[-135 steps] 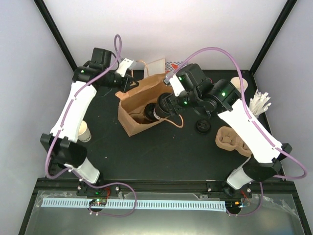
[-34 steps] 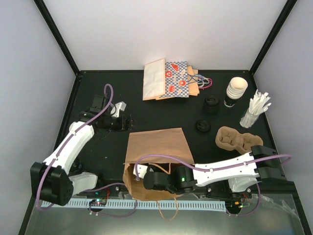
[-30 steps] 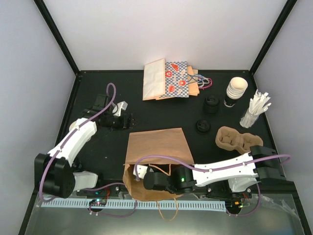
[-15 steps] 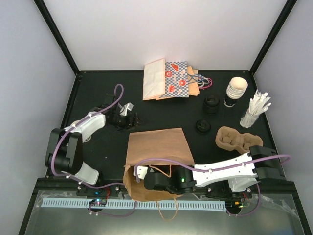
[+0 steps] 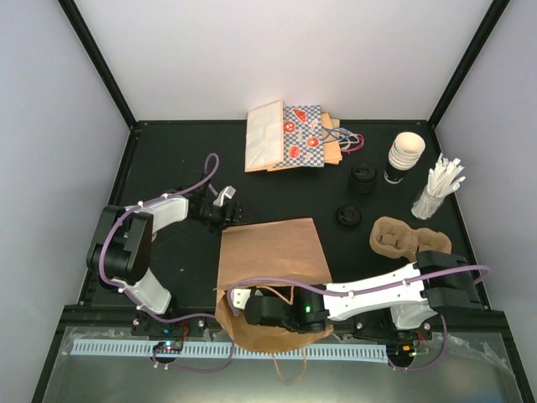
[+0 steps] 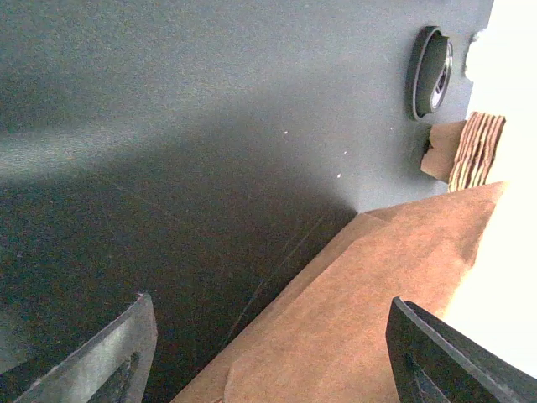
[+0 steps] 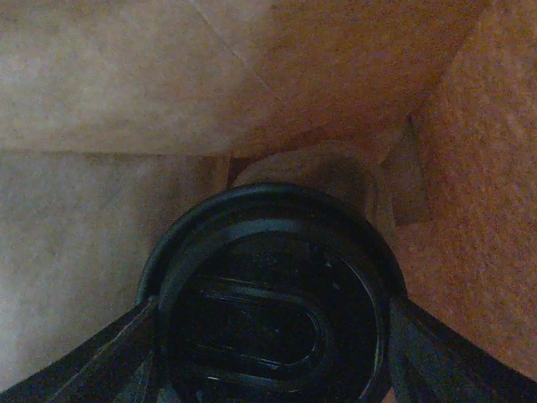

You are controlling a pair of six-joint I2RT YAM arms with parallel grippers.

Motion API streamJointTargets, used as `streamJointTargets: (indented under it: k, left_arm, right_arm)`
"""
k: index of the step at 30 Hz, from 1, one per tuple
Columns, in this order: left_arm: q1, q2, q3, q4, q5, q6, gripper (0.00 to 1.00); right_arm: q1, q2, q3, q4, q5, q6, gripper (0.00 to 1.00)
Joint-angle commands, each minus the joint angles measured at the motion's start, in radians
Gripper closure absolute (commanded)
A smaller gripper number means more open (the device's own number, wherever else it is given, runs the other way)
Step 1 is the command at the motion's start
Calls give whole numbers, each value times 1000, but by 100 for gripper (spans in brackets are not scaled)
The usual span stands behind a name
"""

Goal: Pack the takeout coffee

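Note:
The brown paper bag (image 5: 268, 252) lies on its side on the black table, mouth toward the near edge. My right gripper (image 5: 262, 311) reaches into that mouth. In the right wrist view the bag's inside (image 7: 168, 84) surrounds the takeout coffee (image 7: 273, 302); only its round black lid shows, and my right gripper (image 7: 273, 344) is shut on it, a finger on each side. My left gripper (image 5: 222, 210) hovers at the bag's far left corner. In the left wrist view it (image 6: 273, 353) stands open over the table and the bag's edge (image 6: 377, 294), holding nothing.
Flat paper bags (image 5: 289, 138) lie at the back. Two loose black lids (image 5: 362, 178) (image 5: 348, 217), a stack of cups (image 5: 406, 151), a cup of white sticks (image 5: 436, 189) and a cardboard cup carrier (image 5: 403, 237) stand on the right.
My left gripper has swung right, from the table's left side to the bag's far left corner, its jaws opening wide. The right gripper has stayed inside the bag on the coffee.

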Motion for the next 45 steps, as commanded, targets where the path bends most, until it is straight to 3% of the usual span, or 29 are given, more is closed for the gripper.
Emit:
streamJointTargets:
  k: [1, 20, 32, 45]
  left_arm:
    - [-9, 20, -24, 38, 73, -22, 24]
    - [-9, 22, -61, -3, 188, 13, 33]
    - [-8, 75, -36, -46, 226, 35, 36]
    - [-9, 103, -44, -91, 259, 64, 39]
  right_arm:
    - [-20, 24, -10, 22, 44, -41, 55]
    - [-109, 10, 54, 102, 80, -160, 55]
    - [-160, -10, 96, 112, 7, -185, 54]
    - [-183, 36, 52, 242, 100, -261, 54]
